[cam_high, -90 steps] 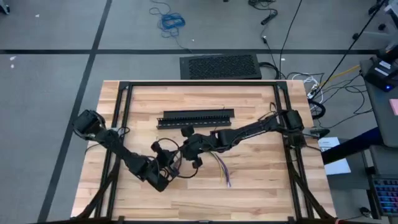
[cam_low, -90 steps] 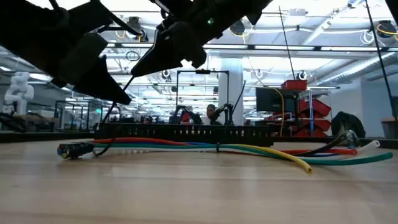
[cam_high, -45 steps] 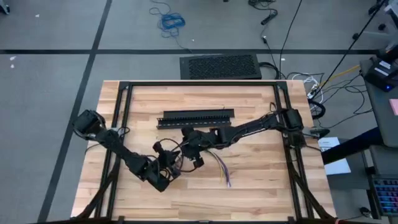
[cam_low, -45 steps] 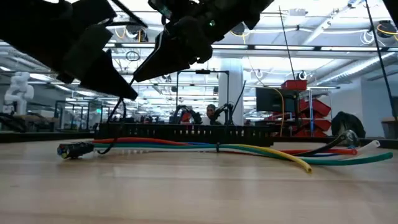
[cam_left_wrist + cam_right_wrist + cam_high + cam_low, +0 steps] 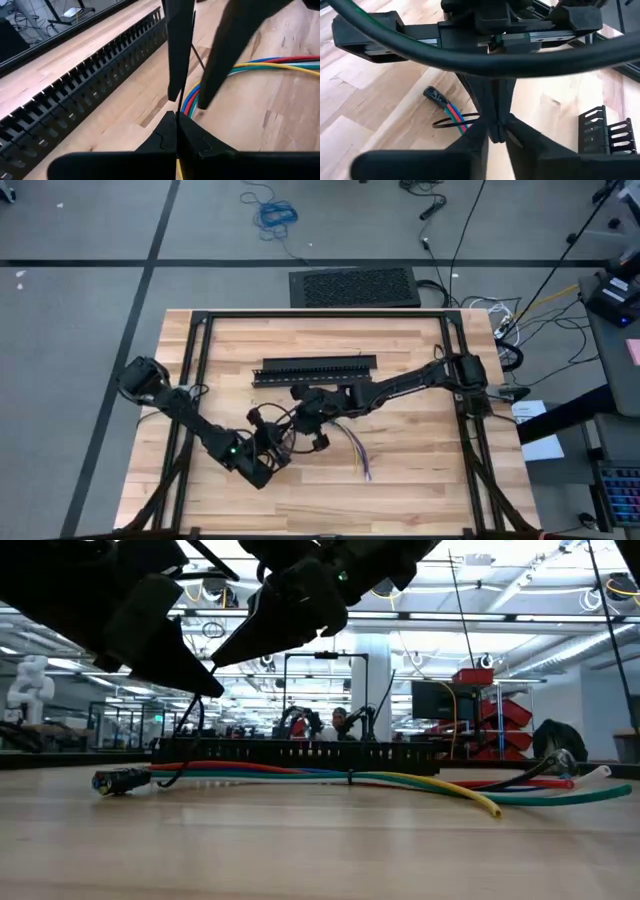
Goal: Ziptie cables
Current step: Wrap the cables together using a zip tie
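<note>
Both grippers hover over the cables (image 5: 400,780) (beside the slotted bar (image 5: 318,369)).

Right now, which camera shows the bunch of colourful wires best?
The low view: the bundle of thin multicoloured wires lies full length on the wooden table, unblocked. The high view shows only its fanned end. The left wrist view shows part behind gripper fingers; the right wrist view only a small piece.

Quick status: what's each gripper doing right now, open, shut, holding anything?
Left gripper: shut, its fingertips pinched on a thin black strip above the cables.
Right gripper: partly open, fingertips apart; whether it grips anything cannot be told.
</note>
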